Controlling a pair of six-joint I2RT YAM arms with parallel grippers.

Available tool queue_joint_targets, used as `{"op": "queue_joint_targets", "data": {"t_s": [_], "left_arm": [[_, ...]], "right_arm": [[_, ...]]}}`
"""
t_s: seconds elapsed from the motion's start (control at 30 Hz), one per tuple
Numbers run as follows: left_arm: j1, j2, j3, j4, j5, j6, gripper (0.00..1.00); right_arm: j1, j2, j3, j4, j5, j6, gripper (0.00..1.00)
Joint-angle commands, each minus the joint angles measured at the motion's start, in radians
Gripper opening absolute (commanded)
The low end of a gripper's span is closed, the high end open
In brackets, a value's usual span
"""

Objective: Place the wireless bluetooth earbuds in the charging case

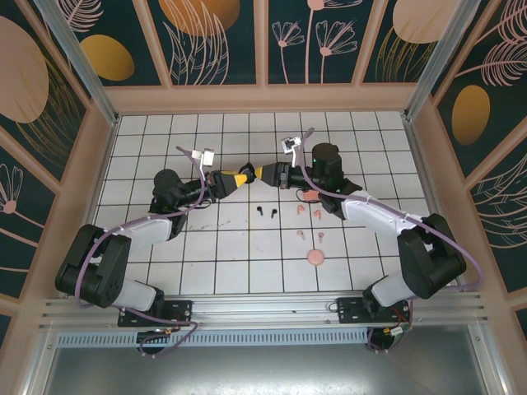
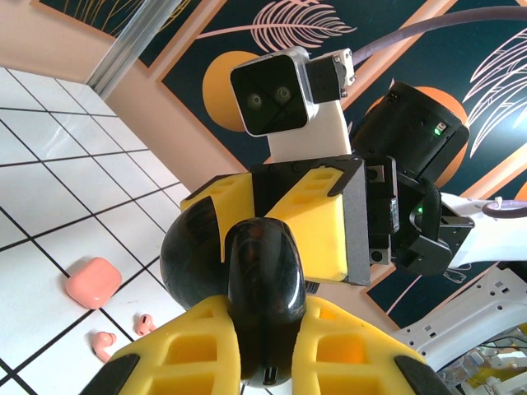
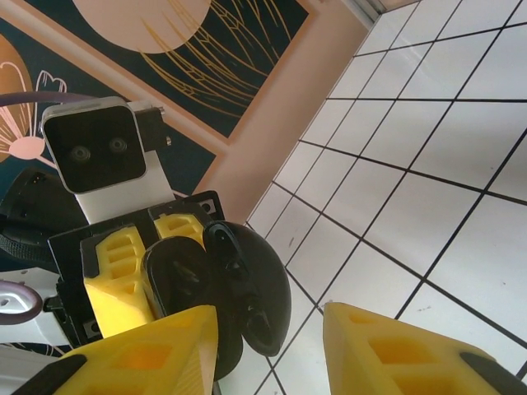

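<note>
Two black earbuds (image 1: 258, 210) and several pink earbuds (image 1: 300, 236) lie loose on the tiled tabletop (image 1: 206, 247), tiny, their stems barely readable. Above them the black charging case (image 2: 263, 280) hangs lid-open, its lower end cut off, clamped in the left pincer (image 2: 268, 350). The right pincer (image 3: 272, 337) stands parted beside the lid; contact is unclear.

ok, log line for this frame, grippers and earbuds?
left gripper: shut on black case, lifted | right gripper: jaws apart around same case | black earbuds: on tiles | pink earbuds: on tiles
</note>
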Motion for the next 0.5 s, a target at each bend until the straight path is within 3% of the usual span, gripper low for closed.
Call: {"op": "queue_joint_targets", "data": {"t_s": [0.0, 0.47], "left_arm": [[-0.004, 0.003, 0.019, 0.050, 0.017, -0.008, 0.00], [-0.006, 0.000, 0.022, 0.053, 0.012, -0.011, 0.00]], "right_arm": [[0.011, 0.022, 0.035, 0.044, -0.035, 0.009, 0.38], [0.021, 0.052, 0.041, 0.061, -0.039, 0.020, 0.25]]}}
